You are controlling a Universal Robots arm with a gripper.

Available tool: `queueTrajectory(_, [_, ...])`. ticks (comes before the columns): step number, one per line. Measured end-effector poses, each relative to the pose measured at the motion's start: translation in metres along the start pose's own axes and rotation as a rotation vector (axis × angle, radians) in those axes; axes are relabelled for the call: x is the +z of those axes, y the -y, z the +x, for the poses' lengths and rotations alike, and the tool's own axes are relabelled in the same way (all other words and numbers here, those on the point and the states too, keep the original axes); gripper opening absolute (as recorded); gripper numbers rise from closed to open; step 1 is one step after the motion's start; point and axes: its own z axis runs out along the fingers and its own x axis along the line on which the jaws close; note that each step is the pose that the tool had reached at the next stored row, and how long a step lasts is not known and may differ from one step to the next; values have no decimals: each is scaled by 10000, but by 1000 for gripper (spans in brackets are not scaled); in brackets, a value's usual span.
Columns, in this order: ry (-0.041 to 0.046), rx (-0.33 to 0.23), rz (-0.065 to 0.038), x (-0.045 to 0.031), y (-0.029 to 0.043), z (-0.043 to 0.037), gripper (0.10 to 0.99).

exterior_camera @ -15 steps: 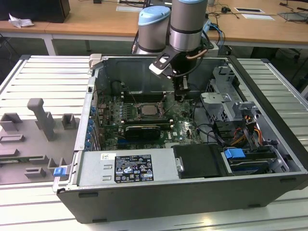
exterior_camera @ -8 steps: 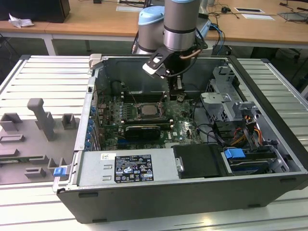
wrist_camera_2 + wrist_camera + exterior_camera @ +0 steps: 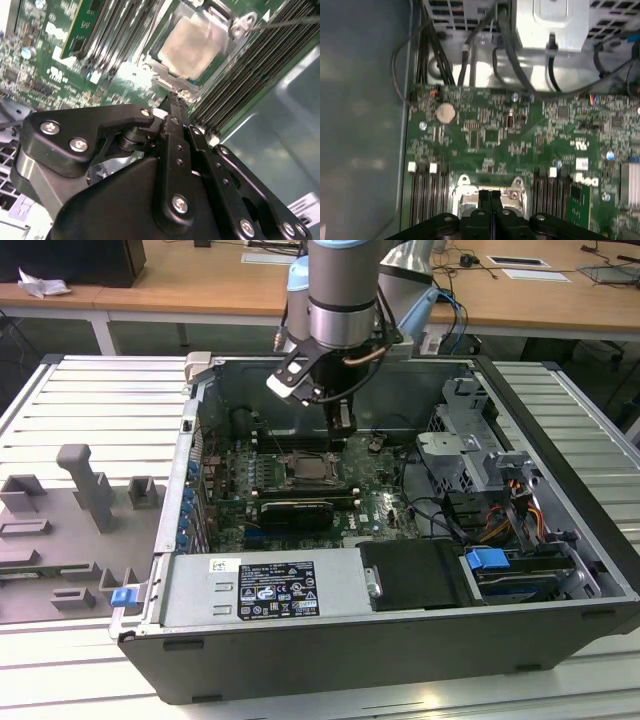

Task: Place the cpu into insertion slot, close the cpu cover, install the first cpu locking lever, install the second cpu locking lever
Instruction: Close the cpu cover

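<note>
Gripper hangs inside the open computer case. Its black fingers are pressed together with nothing visible between them, in both wrist views. In the exterior view the tip sits at about 1 o'clock of the insertion slot, just off its corner and low over the green motherboard. Contact with the board or socket can't be confirmed. The cpu is already seated in the slot with its dull silver-beige top facing up. The cpu cover lies flat around it, a silver frame with the chip showing through the cut-out. In the second wrist view the fingertips end right beside the frame edge, next to the long black memory slots. A thin silver rod runs off from the frame's corner (latched or not, can't tell). The first wrist view shows a round coin cell on the board beyond the socket. Exterior view again: long black card at 6 o'clock of the slot, labelled power supply further toward 6, grey fixture block at 9 o'clock of the case on the slatted table.
</note>
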Motion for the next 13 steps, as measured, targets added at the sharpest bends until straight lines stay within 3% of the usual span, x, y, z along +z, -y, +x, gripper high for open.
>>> queueTrajectory(6, [-2,-50,1,100,80,4,106])
queueTrajectory(13, [-10,-167,0,111,262,14,106])
